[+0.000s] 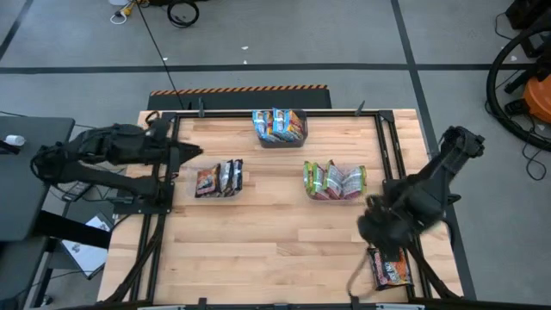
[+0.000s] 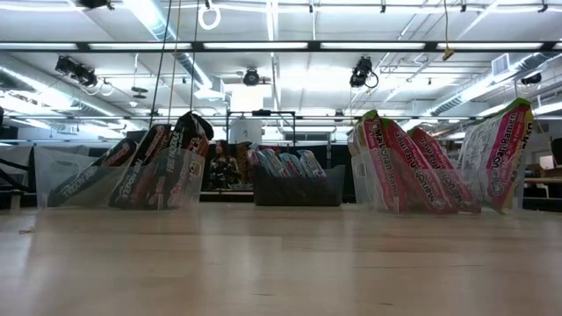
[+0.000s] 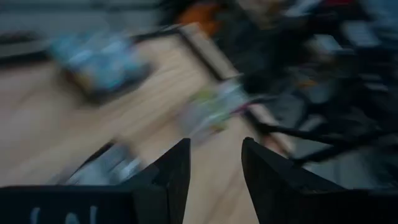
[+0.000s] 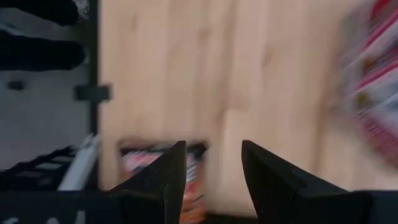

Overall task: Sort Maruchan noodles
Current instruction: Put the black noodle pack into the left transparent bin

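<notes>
Bare wooden table (image 2: 281,263) fills the foreground of the low view, with three groups of Maruchan noodles standing behind it. At the near right corner, the right gripper (image 4: 211,171) hovers with its jaws parted and empty above a lone maroon-black packet (image 1: 392,269); in the right wrist view that packet (image 4: 189,171) lies flat on the wood just below and beside the gap between the fingers. Beyond the right gripper, green-labelled packets (image 1: 334,181) stand upright in a clear tub. Over the table's left edge, the left gripper (image 3: 211,171) also holds its jaws apart around nothing, pointing toward the dark-labelled packets (image 1: 219,179) in a second clear tub just ahead of its fingertips. Blue-labelled packets (image 1: 279,125) sit in the dark grey bin (image 1: 281,140) at the far edge, well apart from both grippers.
</notes>
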Controlling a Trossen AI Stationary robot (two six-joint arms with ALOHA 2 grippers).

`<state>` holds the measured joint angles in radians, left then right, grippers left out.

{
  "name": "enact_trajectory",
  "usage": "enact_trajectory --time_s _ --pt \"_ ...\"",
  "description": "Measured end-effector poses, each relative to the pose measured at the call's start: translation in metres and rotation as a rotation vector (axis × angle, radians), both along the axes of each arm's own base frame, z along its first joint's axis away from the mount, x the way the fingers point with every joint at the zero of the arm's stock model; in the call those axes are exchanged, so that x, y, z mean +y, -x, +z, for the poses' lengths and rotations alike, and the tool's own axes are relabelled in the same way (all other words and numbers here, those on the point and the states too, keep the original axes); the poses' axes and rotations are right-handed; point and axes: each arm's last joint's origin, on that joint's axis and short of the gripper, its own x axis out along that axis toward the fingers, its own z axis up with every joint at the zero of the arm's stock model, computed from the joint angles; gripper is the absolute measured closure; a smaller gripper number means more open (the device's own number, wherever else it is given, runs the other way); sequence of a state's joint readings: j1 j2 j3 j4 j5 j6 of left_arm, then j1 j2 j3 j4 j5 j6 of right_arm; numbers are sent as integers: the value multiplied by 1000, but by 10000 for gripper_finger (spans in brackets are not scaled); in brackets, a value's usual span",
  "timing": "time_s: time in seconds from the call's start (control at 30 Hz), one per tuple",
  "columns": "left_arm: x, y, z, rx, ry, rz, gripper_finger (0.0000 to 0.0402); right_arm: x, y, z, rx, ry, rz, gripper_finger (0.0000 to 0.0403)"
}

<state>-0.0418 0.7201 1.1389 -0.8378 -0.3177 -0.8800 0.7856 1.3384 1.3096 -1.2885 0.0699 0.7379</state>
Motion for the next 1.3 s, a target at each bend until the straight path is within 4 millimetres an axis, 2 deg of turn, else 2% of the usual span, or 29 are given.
enact_trajectory --time_s 0.1,0.2,0.3,0.43,0.67,0.77,0.87,0.93,1.07,1.2,1.3 --pt "-12 -21 11 -99 -97 -125 253 21 20 -3 45 -25 -28 243" --pt "-27 -42 9 -94 -136 -207 253 39 35 -11 86 2 -51 243" --pt "-37 -56 -14 105 -120 -175 253 48 46 -17 85 37 -70 243" --pt "-38 -69 -49 416 -57 -68 253 46 51 -26 109 59 -200 243" --pt "-29 -103 -78 649 -160 -143 227 46 51 -27 112 55 -258 243" --pt "-24 -99 -89 797 -90 -160 211 47 51 -27 108 37 -300 243" --pt "-14 -87 -93 895 53 11 203 48 50 -27 104 18 -338 243" --pt "-6 -82 -93 917 89 129 203 48 49 -27 81 23 -361 243" --pt "3 -93 -96 845 189 205 203 46 47 -26 1 45 -387 243" --pt "9 -101 -110 944 245 300 205 43 43 -26 -21 53 -408 243" --pt "16 -110 -115 919 270 328 215 42 41 -26 -23 54 -417 243"
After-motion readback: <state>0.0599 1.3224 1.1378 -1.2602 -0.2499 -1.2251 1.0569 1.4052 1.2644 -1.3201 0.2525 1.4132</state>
